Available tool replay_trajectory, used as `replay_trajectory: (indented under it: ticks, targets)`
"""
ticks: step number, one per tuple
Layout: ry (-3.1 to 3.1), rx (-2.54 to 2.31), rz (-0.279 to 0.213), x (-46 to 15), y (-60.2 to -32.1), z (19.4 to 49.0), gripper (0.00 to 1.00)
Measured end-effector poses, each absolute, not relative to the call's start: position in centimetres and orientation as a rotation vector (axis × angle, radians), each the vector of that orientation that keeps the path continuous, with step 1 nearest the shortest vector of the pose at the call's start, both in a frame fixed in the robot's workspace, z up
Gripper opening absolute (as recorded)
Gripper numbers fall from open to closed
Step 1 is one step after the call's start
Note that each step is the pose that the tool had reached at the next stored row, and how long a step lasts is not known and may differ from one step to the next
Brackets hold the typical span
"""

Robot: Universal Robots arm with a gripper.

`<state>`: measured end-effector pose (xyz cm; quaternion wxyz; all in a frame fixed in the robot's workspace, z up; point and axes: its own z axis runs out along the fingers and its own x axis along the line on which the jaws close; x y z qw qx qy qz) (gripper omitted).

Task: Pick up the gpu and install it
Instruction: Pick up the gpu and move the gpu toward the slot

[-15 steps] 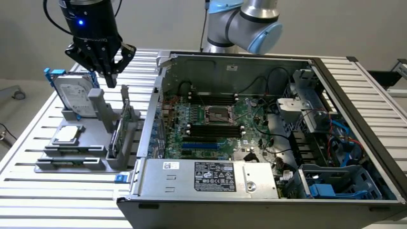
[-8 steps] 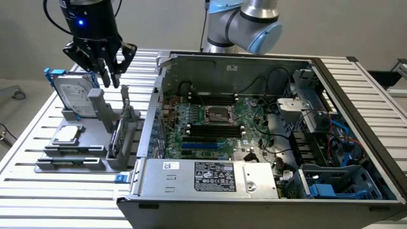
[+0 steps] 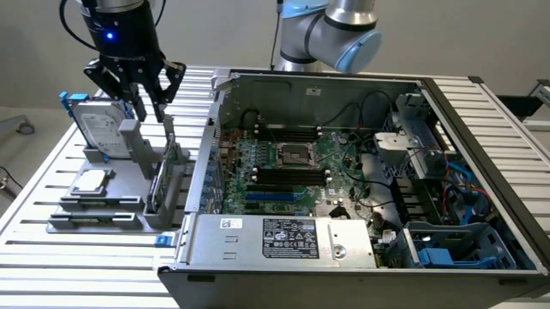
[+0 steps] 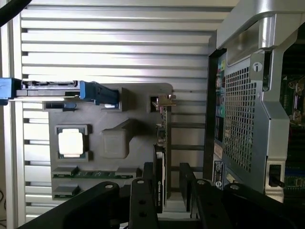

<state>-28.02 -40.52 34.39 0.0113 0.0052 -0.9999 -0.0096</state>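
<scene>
On the slatted table (image 3: 51, 257), the tool (image 3: 148, 112) stands open, straddling the upright gpu (image 3: 165, 174).

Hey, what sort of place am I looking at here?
Probably a robotics lab bench for PC assembly: an open computer case on a slatted metal table, a grey tray of loose parts beside it, and a robot gripper above the tray.

Looking over a worktop (image 3: 77, 273) of silver aluminium slats, lying in parallel rows and catching soft, even light. Backing onto a plain pale grey wall (image 3: 215, 32). Showing a strip of light floor (image 3: 13, 148) at the exterior view's left, beyond the worktop's edge. Glaring brightly across the slats in the exterior view.
</scene>
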Motion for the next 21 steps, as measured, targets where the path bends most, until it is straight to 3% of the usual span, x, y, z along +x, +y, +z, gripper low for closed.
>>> replay_trajectory:
  ticks: [21]
  targets:
    - [-3.119, 0.016, -0.03, -28.1, -42.0, 30.6, 0.36]
